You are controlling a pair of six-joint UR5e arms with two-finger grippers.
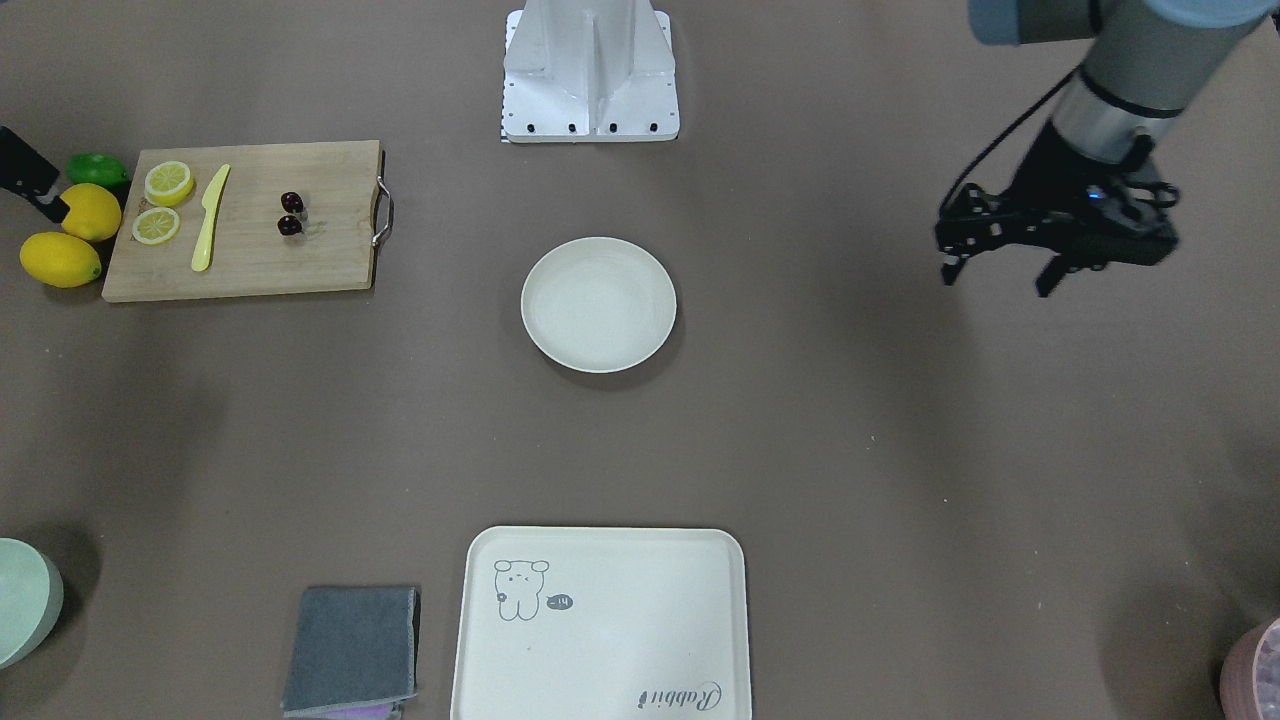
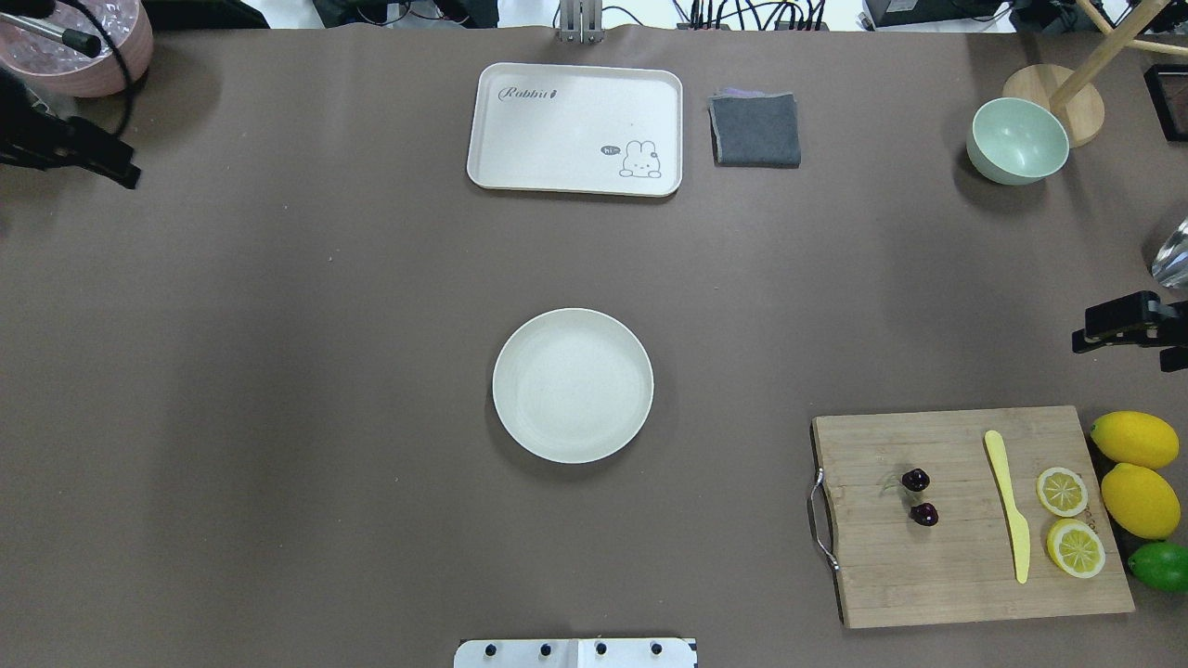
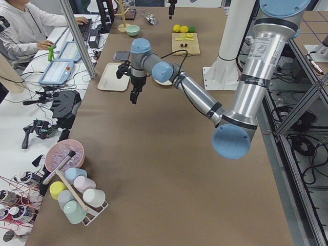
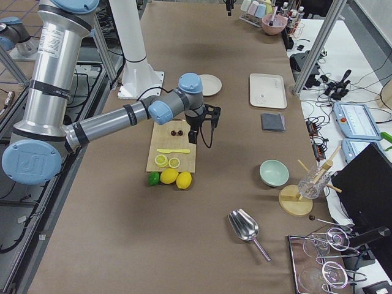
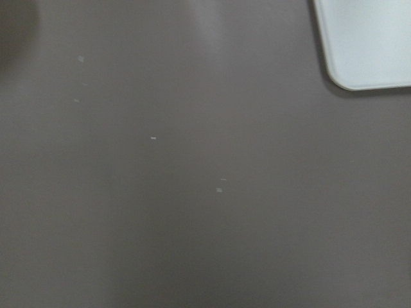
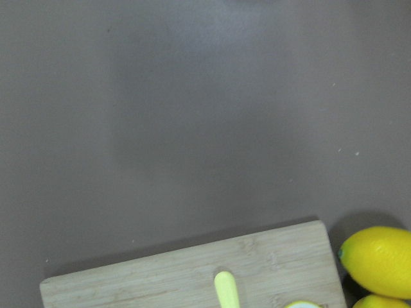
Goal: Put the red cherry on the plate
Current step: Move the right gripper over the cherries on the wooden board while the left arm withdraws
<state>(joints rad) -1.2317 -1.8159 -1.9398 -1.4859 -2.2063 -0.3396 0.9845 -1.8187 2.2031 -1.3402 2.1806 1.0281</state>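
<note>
Silver left arm [image 3: 254, 66], pale-blue joint caps [image 3: 233, 141]; black left gripper [image 1: 998, 278], cable [image 1: 1000, 140]; white base [image 1: 590, 70], perhaps bolted.

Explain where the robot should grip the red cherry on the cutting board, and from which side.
Probably one fruit of the red cherry, from straight above: the pair lies flat on the cutting board, and its thin stems hug the wood. Pinch across the line joining the fruits, so the other stays clear.

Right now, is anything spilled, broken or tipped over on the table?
No, nothing stands out. The red cherry sits on the wooden cutting board with the yellow knife and lemon slices, the plate lies flat and bare, and the mint bowl stands upright.
</note>
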